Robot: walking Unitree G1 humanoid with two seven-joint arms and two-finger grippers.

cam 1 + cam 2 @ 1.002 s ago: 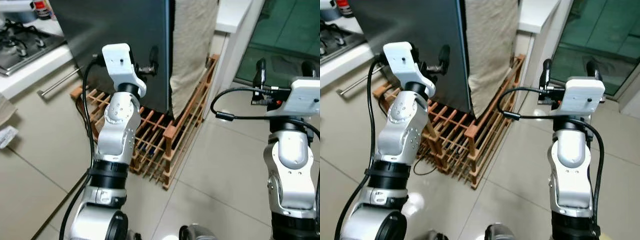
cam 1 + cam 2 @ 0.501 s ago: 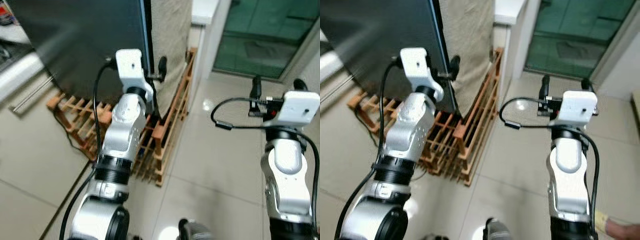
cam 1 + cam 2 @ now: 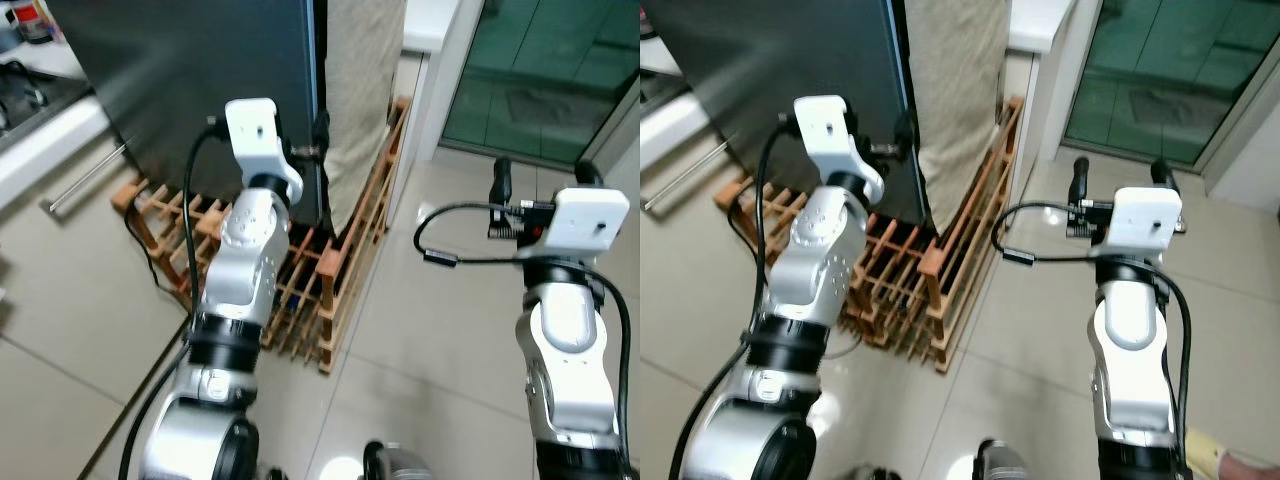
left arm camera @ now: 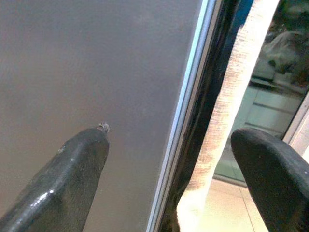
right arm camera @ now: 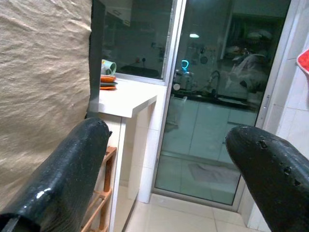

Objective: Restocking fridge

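Dark grey fridge (image 3: pixel 210 90) standing ahead on the left, over a wooden rack (image 3: pixel 330 270), beige cloth (image 3: pixel 360 90) hanging beside its right edge. Left gripper (image 4: pixel 169 169) reaching up at that door edge, fingers (image 4: pixel 67 179) spread wide, straddling edge and cloth, gripping nothing. Right gripper (image 3: pixel 1118 180) hanging raised over floor tiles (image 3: pixel 440 340), well apart from the fridge, fingers (image 5: pixel 58 179) spread wide, pointing toward a glass door (image 5: pixel 212 121).

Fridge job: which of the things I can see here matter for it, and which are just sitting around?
Part of the job:
fridge door
left gripper, jaws open at the door's edge
right gripper, jaws open, raised in the air

Just lying about:
wooden rack
beige cloth
stove
glass door
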